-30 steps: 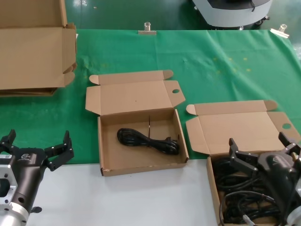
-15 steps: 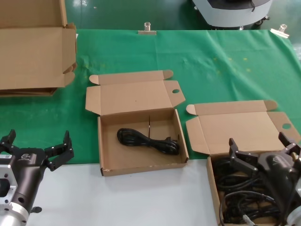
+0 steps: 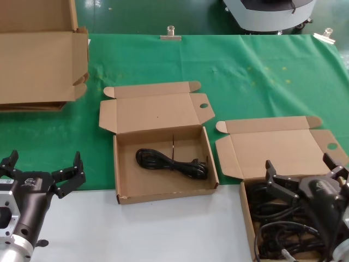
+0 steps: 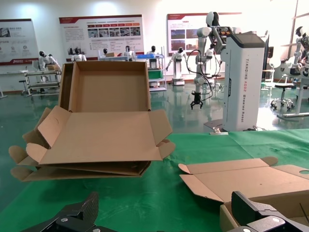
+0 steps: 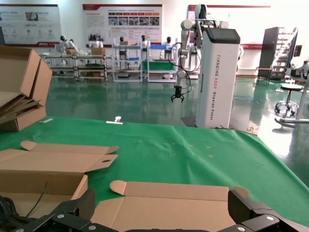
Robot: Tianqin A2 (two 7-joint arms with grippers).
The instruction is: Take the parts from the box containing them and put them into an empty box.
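The mailer box holding the parts (image 3: 246, 218) sits at the front right, lid open, with several black cables (image 3: 275, 234) in it. My right gripper (image 3: 299, 168) hovers over it, open and empty. In the right wrist view the gripper (image 5: 161, 212) faces the box's open lid (image 5: 164, 195). The twin mailer box (image 3: 122, 180) stands in the middle with its lid open and holds one black cable (image 3: 172, 162). My left gripper (image 3: 43, 165) is open and empty at the front left, left of that box. In the left wrist view (image 4: 164, 215) it looks over green cloth.
Large plain cartons (image 3: 38, 60) lie at the back left, also in the left wrist view (image 4: 96, 125). A green cloth (image 3: 262, 82) covers the table; a white strip (image 3: 163, 229) runs along the front. Metal clips (image 3: 170, 34) hold the cloth's far edge.
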